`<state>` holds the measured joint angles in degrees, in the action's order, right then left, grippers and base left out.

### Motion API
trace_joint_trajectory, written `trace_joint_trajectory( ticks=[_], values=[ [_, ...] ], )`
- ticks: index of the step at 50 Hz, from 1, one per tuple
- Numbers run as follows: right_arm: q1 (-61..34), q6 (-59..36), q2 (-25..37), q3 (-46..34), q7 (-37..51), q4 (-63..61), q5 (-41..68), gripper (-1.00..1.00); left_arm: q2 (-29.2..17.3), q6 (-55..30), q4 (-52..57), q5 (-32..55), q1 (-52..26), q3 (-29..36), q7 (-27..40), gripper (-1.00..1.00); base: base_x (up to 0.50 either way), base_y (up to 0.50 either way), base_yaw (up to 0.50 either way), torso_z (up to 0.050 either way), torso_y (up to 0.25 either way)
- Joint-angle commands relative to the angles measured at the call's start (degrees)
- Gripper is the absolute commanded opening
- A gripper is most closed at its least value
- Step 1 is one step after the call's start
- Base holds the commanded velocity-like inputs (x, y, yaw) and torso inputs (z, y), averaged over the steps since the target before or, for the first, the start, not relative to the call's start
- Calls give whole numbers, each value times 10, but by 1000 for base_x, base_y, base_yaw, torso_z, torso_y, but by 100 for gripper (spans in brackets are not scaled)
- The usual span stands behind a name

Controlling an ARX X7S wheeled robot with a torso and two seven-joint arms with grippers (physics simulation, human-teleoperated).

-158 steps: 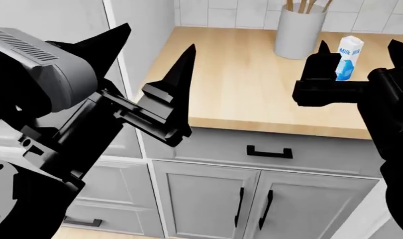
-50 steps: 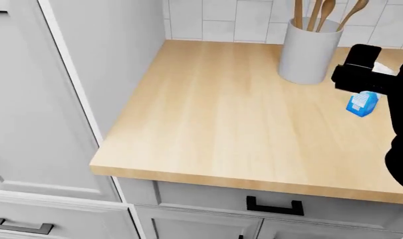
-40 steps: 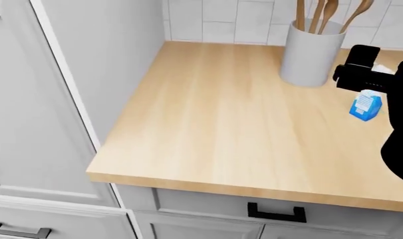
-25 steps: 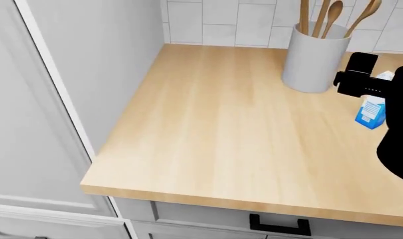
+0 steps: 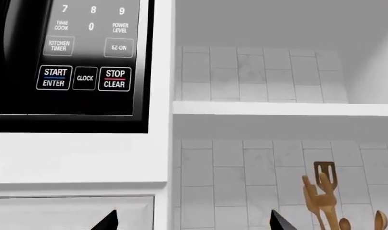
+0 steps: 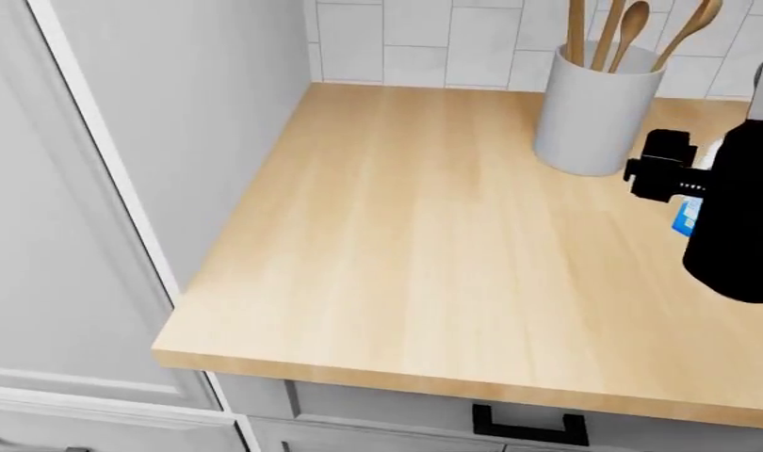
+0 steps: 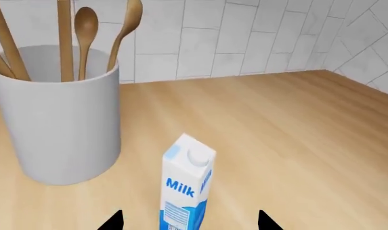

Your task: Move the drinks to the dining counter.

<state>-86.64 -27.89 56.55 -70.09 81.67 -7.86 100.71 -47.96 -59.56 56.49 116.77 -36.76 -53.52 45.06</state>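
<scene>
A: Where's the Milk carton (image 7: 186,186)?

B: Upright on the countertop (image 6: 419,245), near its back edge, just beside the utensil pot (image 7: 56,112) but apart from it.

A: And the right tool (image 7: 190,221)?

B: Spread wide, holding nothing, its tips either side of the carton. I'd ease forward, keep clear of the pot, and close on the body below the cap.

A: The left tool (image 5: 192,221)?

B: Open and empty, facing the microwave (image 5: 66,62).

white-and-blue milk carton (image 7: 186,184), grey-white pot (image 7: 56,112)
</scene>
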Motion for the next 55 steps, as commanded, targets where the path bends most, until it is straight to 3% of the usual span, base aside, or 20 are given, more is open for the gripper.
trace_joint_trajectory(
  ticks=[1,21,33,53,54,55],
  values=[
    [22,1,-22,-13,-43,85,-1,100,4,-7,-1,-6,-1,6,-1,100,0,0,0,0,0],
    [-8,-19,-115,-45,-168,270,-74,100,14,-23,3,-16,4,11,-2,100,0,0,0,0,0],
    [-1,-15,-166,-65,-209,409,-103,100,18,-34,4,-16,13,-2,-6,100,0,0,0,0,0],
    [21,-2,-209,-61,-254,537,-99,100,28,-46,1,-29,10,7,-12,100,0,0,0,0,0],
    [23,2,-204,-58,-249,528,-97,-100,30,-49,1,-32,10,7,-14,100,0,0,0,0,0],
    [24,3,-202,-57,-247,524,-96,-100,31,-49,1,-33,10,8,-14,100,0,0,0,0,0]
  ],
)
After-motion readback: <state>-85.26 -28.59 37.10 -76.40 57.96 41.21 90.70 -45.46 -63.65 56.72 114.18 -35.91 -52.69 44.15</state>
